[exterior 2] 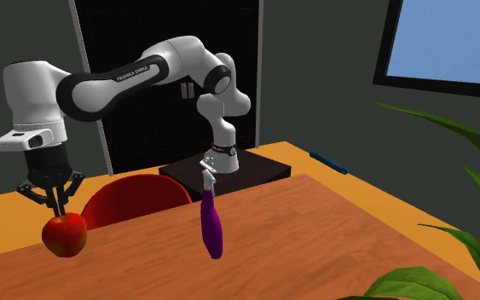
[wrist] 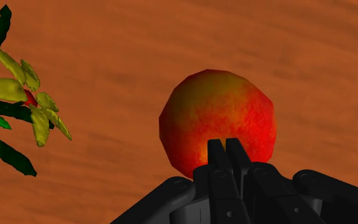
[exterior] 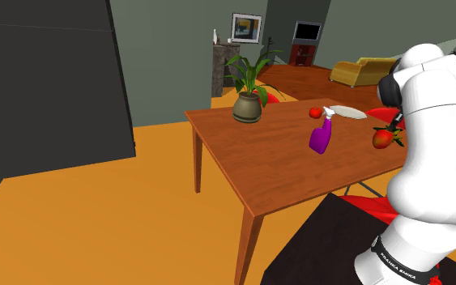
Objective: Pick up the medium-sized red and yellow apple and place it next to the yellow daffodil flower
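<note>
A red and yellow apple (wrist: pixel 219 118) hangs from my gripper (wrist: pixel 225 145), whose black fingers stand pressed together on its top. In the second exterior view the apple (exterior 2: pixel 65 234) hangs a little above the wooden table (exterior 2: pixel 332 230), right under the gripper (exterior 2: pixel 56 208), near that view's left edge. From the shoulder view the apple (exterior: pixel 382 138) is over the table's right side, with the gripper (exterior: pixel 394 128) partly behind my white arm. A yellow daffodil (wrist: pixel 28 95) with dark green leaves lies on the table, apart from the apple.
A purple spray bottle (exterior: pixel 321 136) stands mid-table. Behind it lie a white plate (exterior: pixel 347 112) and a small red fruit (exterior: pixel 316 112). A potted plant (exterior: pixel 248 105) stands at the far corner. A red chair (exterior 2: pixel 135 200) is tucked by the table's edge.
</note>
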Controlling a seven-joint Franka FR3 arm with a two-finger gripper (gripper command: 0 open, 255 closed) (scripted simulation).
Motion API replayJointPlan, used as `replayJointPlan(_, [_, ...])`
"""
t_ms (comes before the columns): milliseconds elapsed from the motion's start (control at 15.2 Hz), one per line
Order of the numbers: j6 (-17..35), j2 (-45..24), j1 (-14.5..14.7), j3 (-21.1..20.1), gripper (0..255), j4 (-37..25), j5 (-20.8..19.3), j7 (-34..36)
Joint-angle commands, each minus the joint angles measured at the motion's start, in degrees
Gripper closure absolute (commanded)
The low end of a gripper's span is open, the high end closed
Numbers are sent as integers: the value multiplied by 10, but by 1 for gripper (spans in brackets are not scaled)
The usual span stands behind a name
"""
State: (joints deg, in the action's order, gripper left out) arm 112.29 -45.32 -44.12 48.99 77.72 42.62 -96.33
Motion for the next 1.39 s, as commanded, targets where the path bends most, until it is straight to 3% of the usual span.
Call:
replayJointPlan(0, [10,-6,-1,-4,255,5,5,-4])
replayJointPlan(594, [19,-12,-2,-7,255,10,9,-8])
replayJointPlan(660, [19,-12,-2,-7,0,10,9,-8])
replayJointPlan(990, [19,-12,-2,-7,0,10,9,-8])
replayJointPlan(1320, [-24,23,4,13,0,-4,-15,4])
